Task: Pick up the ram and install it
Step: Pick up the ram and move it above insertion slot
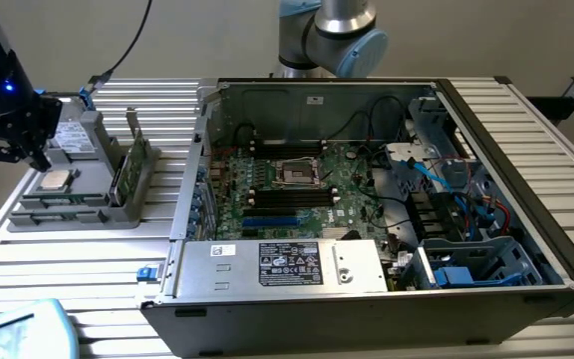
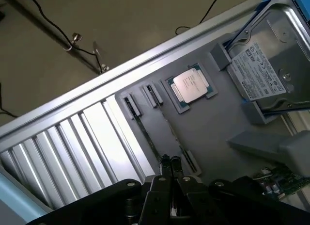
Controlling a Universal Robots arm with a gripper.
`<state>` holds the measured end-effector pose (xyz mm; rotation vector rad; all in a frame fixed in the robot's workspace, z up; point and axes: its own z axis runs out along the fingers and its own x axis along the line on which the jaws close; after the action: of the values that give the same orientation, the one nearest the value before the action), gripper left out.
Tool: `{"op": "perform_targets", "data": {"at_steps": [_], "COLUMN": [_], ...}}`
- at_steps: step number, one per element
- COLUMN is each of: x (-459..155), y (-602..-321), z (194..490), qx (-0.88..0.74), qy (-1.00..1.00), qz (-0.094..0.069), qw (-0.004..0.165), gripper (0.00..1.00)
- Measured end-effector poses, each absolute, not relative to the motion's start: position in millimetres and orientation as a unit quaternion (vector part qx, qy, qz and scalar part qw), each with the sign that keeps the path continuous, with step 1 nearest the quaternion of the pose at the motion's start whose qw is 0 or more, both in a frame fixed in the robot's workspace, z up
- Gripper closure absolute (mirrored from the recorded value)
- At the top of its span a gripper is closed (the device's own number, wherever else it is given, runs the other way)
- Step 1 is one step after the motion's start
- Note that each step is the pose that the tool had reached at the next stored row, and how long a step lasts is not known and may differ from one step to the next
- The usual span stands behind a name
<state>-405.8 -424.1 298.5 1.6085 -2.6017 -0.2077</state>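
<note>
The ram [image 2: 144,132] shows edge-on as a thin dark-green strip, standing in one of two long slots of a grey fixture [image 2: 213,123]. In the exterior view the ram [image 1: 63,200] runs along the fixture's front part, at the exterior view's left. My gripper [image 2: 170,160] hangs above the fixture with its fingers pressed close together and nothing between them. The tips sit over one end of the ram slots. In the exterior view the gripper [image 1: 36,158] is above the fixture's back corner, clear of the open computer case [image 1: 367,299].
The fixture also holds a square silver processor [image 2: 191,84], a silver labelled drive [image 2: 264,65] and an upright green card [image 1: 132,168]. The motherboard [image 1: 297,187] lies inside the case, with dark memory slots [image 1: 292,196]. Ribbed metal table [image 1: 68,254]. A black cable [image 2: 58,33] crosses the floor.
</note>
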Motion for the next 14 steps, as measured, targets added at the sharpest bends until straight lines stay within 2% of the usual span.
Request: {"op": "perform_targets", "data": {"at_steps": [8,14], "x": [-406.8,-407.1], "y": [-423.5,-422.4], "z": [295.6,292.2], "qx": [0.570,0.590], "qy": [-0.818,-0.804], "qz": [-0.065,-0.056], "qw": [0.042,0.045], "gripper": [0.90,0.90]}}
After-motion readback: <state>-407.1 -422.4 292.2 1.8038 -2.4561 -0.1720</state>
